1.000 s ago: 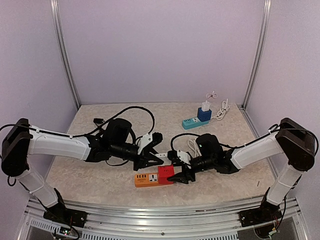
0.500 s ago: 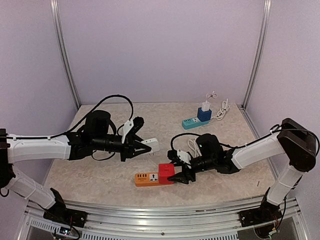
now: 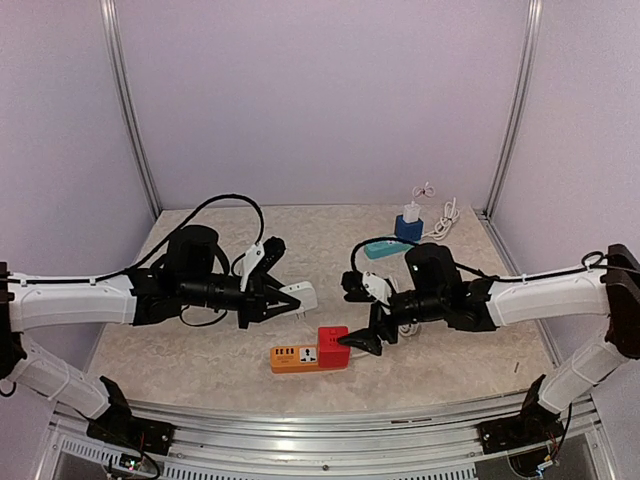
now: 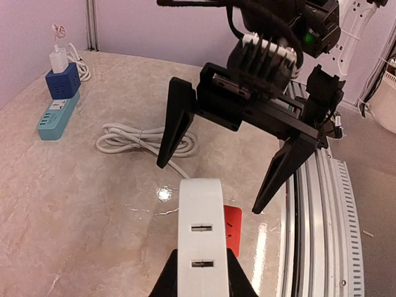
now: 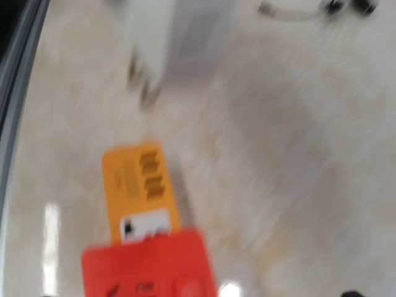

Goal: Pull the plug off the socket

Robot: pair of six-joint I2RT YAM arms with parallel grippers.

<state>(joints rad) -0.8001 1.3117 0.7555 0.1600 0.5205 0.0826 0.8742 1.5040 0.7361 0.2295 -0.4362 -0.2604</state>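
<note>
My left gripper [image 3: 288, 297] is shut on the white plug [image 3: 303, 295] and holds it in the air, left of and above the socket. In the left wrist view the plug [image 4: 202, 232] sits between my black fingers with its two slots facing up. The socket is a red cube [image 3: 333, 345] on the end of an orange power strip [image 3: 293, 358] lying on the table. It also shows blurred in the right wrist view [image 5: 148, 266]. My right gripper [image 3: 362, 318] is open and empty, hovering just right of the red cube, with its spread fingers [image 4: 286, 162] showing in the left wrist view.
A coiled white cable [image 4: 145, 139] lies behind the right gripper. A teal power strip [image 3: 383, 246] with a blue cube and a white charger [image 3: 410, 213] stands at the back right. The metal rail [image 3: 320, 420] runs along the near edge.
My left gripper lifted the white plug away from the red cube and drew it back to the left. My right gripper let go of the red cube, opened and rose.
</note>
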